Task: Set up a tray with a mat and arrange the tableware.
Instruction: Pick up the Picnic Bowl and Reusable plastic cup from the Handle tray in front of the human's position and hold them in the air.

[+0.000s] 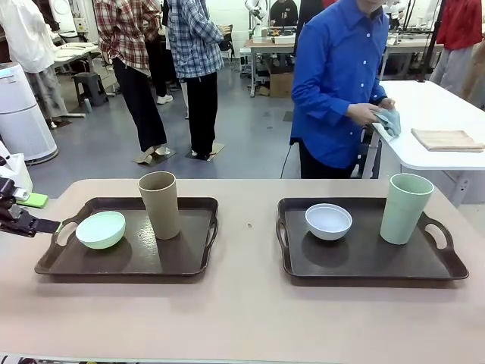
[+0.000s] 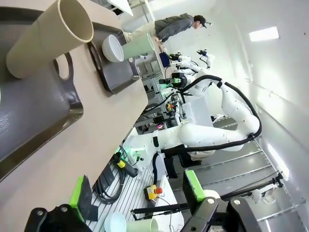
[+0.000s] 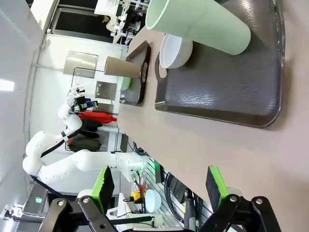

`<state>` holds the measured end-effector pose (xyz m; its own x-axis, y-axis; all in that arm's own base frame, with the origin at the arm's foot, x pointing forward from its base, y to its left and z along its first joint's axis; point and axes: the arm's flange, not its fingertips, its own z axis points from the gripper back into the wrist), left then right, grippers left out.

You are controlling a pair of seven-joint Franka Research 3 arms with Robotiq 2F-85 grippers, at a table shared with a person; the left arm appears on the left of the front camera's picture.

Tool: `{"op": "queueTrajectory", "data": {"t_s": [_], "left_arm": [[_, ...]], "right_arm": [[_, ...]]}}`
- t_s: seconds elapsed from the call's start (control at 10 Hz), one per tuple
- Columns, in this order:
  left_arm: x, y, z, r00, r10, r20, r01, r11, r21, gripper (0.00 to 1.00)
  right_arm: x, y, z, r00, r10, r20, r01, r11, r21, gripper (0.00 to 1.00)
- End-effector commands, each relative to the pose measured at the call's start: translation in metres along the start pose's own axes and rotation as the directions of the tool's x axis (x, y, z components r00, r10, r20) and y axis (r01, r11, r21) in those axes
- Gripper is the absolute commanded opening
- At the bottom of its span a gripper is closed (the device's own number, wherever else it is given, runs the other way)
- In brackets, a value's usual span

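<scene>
The left gripper [image 1: 42, 225] lies level at the left edge of the table [image 1: 242, 318], jaws wide apart and empty, pointing toward the handle of the left tray [image 1: 114, 273]. On that tray the mint green bowl [image 1: 100, 229] sits mouth up, just left of the upright brown cup [image 1: 161, 205]. On the right tray [image 1: 364, 278] the white bowl [image 1: 328, 221] sits mouth up, with the pale green cup [image 1: 406, 208] upright to its right. The right gripper [image 3: 159, 191], rolled sideways, faces that tray, jaws apart and empty.

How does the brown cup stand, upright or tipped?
Upright. The brown cup stands on its base in the left tray, mouth up, beside the mint bowl.
</scene>
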<state>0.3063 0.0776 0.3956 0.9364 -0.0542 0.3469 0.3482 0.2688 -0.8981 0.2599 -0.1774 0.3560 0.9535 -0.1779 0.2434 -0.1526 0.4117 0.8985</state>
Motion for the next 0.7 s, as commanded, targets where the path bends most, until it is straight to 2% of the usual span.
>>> {"op": "queueTrajectory", "data": {"t_s": [0.0, 0.6], "left_arm": [[0.0000, 0.0019, 0.0010, 1.000, -0.017, 0.007, 0.017, 1.000, -0.019, 1.00], [0.0000, 0.0019, 0.0010, 1.000, -0.017, 0.007, 0.017, 1.000, -0.019, 1.00]], "right_arm": [[-0.0024, -0.0073, -0.0008, 1.000, -0.010, 0.017, 0.009, 0.999, 0.031, 1.00], [-0.0024, -0.0073, -0.0008, 1.000, -0.010, 0.017, 0.009, 0.999, 0.031, 1.00]]}}
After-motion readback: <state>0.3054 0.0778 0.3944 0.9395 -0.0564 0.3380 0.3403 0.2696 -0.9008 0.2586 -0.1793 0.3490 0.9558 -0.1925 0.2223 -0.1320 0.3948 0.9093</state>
